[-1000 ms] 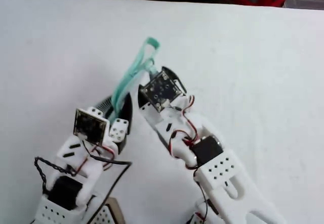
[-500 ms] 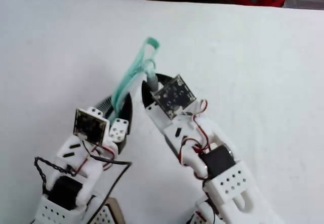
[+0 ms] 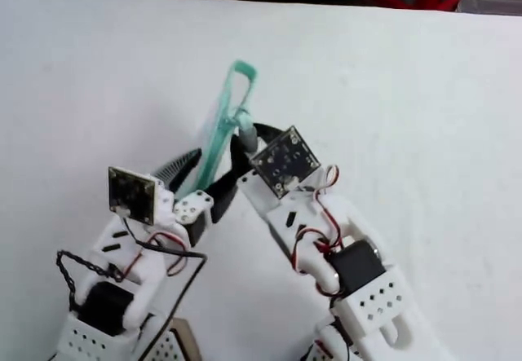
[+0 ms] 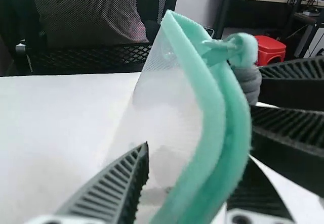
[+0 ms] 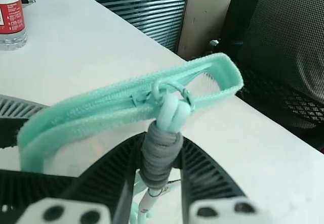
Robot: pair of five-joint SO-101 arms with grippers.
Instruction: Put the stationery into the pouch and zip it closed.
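A white table [image 3: 424,133] carried the whole scene, with both arms reaching in from its near edge. Nearest, left of centre, the left gripper [image 3: 202,175] had its black ribbed fingers spread open on the two sides of the pouch's near end, not clamped on it. The pouch [image 3: 222,116], clear-sided with a mint green zip band, was held on edge with the zip uppermost. Its long axis ran from near-left to far, leaning slightly right, and its far end pointed away from the arms toward the table's far edge. Just right of it, the right gripper [image 3: 247,139] came in from the near right and was closed on the zipper pull [image 5: 161,153], a grey-wrapped tab on a mint loop. That tab hung from the slider partway along the band, closer to the far end. Beyond the slider the two sides of the band stood slightly apart, forming a narrow loop at the tip. Past the far edge of the table stood a black mesh chair [image 4: 91,27] and, further right, a red stool [image 4: 268,47].
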